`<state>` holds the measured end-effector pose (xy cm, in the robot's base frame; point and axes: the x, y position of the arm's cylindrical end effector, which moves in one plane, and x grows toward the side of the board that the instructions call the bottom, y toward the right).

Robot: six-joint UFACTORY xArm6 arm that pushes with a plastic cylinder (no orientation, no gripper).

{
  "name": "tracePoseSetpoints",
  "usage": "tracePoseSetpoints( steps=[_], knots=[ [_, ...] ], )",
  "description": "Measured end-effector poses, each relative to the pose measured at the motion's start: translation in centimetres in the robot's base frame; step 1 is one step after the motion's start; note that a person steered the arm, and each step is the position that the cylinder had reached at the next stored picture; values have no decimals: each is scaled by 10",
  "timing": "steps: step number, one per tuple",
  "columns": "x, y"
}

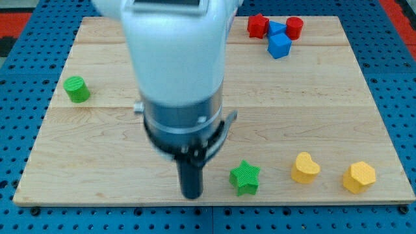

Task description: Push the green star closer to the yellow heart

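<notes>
Arm [175, 71]: a fat white and grey body comes down from the view's top and fills the middle of the board, hiding the wood behind it.
End effector: no jaws here to be apart or together, just a straight dark rod; my tip [191, 195] stands on the wood near the view's bottom edge and clamps nothing.
Tip and star: my tip is just to the view's left of the green star [245, 177], with a thin strip of bare wood showing between them, so near but not touching.
Star and heart: the yellow heart [305, 168] lies to the view's right of the star, a little higher, with a clear gap between the two.
Further right: a yellow hexagon [359, 177] sits near the heart, close to the board's right edge.
Far left: a green cylinder [77, 89] stands alone, well apart from everything else.
Top right: a tight cluster of a red block [257, 26], a red cylinder [294, 28] and two blue blocks, one small [276, 28] and one larger [279, 46] just below it.
Counter [325, 97]: a pale wooden board on a blue surface.
</notes>
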<state>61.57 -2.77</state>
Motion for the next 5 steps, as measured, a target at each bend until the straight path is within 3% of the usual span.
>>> tracePoseSetpoints(
  steps=[2, 3, 5],
  knots=[
    [-12, 148],
    [-9, 177],
    [-5, 84]
  ],
)
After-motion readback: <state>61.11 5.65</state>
